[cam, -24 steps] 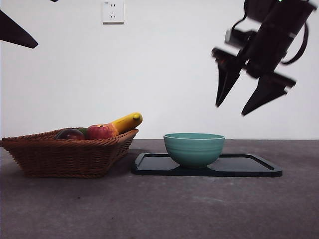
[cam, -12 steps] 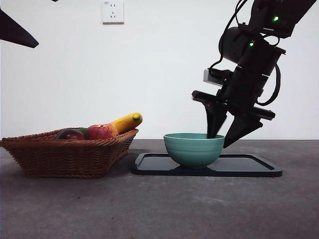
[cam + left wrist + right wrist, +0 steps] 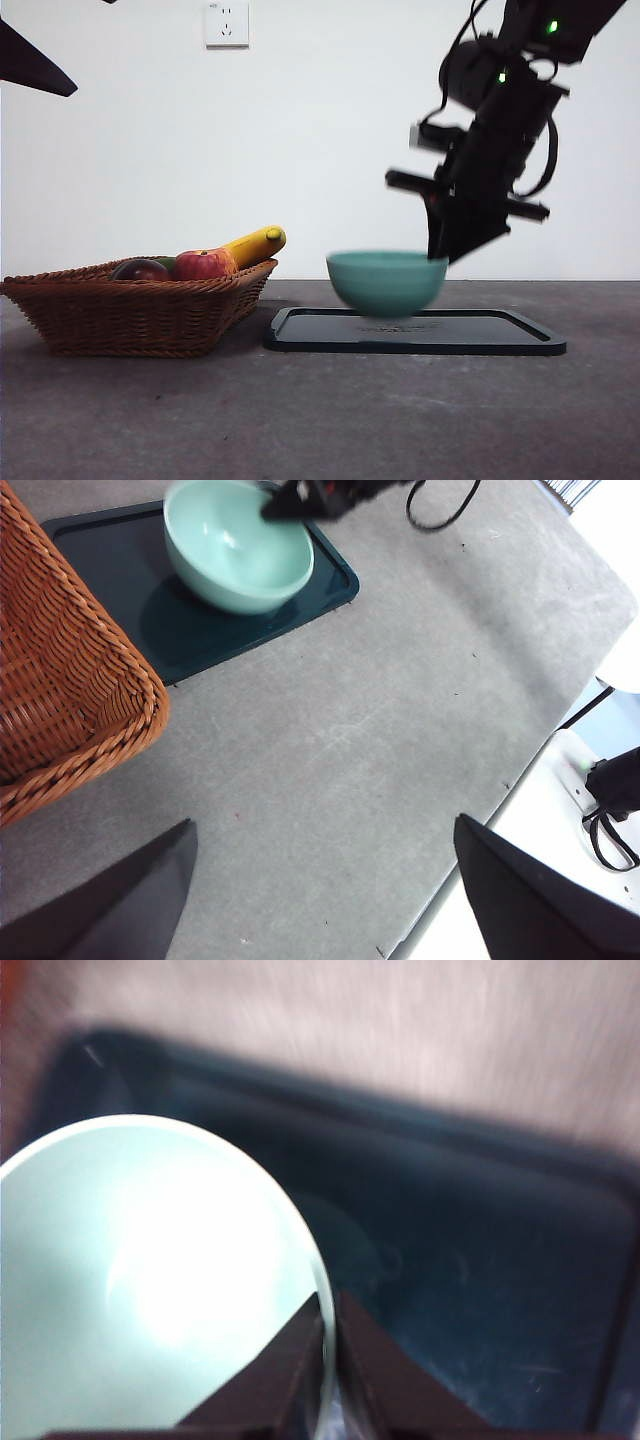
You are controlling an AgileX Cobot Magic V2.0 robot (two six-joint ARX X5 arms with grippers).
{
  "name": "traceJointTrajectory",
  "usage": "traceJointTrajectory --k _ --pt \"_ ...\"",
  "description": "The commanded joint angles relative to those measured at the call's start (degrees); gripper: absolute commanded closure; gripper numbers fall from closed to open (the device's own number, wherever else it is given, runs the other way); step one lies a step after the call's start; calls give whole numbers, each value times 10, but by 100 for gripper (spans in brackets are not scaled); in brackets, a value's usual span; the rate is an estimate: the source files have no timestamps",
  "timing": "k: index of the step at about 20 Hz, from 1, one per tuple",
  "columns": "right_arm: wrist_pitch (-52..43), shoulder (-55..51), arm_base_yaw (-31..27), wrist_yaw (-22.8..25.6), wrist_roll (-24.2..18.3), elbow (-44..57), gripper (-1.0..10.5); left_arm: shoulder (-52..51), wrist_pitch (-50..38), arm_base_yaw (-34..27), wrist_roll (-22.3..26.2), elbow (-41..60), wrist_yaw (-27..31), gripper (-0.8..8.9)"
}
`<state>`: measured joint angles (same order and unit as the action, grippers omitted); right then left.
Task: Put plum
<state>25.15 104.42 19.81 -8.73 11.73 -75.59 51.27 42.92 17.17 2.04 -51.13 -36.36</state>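
Right gripper [image 3: 440,255] pinches bowl [image 3: 386,281] by its right rim, lifted off tray [image 3: 500,340]; thin grip, prob could slip & tip.

open table [image 3: 320,420] in front, basket [image 3: 130,310] left, raised bowl [image 3: 388,282] over tray [image 3: 500,335]

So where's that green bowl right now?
In the front view the green bowl hangs just above the black tray, right of the basket, its rim pinched by the right gripper.
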Motion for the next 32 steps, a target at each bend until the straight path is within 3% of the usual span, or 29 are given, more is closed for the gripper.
traceJointTrajectory --k 1,12,19,25,32 --pt "11 -40 3 -1 -9 -28 935 3 -5 2 3 -9 -3 409" --pt "190 -260 30 -16 -32 4 935 3 -5 2 4 -9 -3 409" --pt "147 -336 93 -17 -21 160 935 3 -5 2 4 -9 -3 409" --pt "58 -319 131 -17 -1 252 935 3 -4 2 3 -9 -3 409" --pt "12 -267 142 -16 0 288 935 3 -4 2 3 -9 -3 409"
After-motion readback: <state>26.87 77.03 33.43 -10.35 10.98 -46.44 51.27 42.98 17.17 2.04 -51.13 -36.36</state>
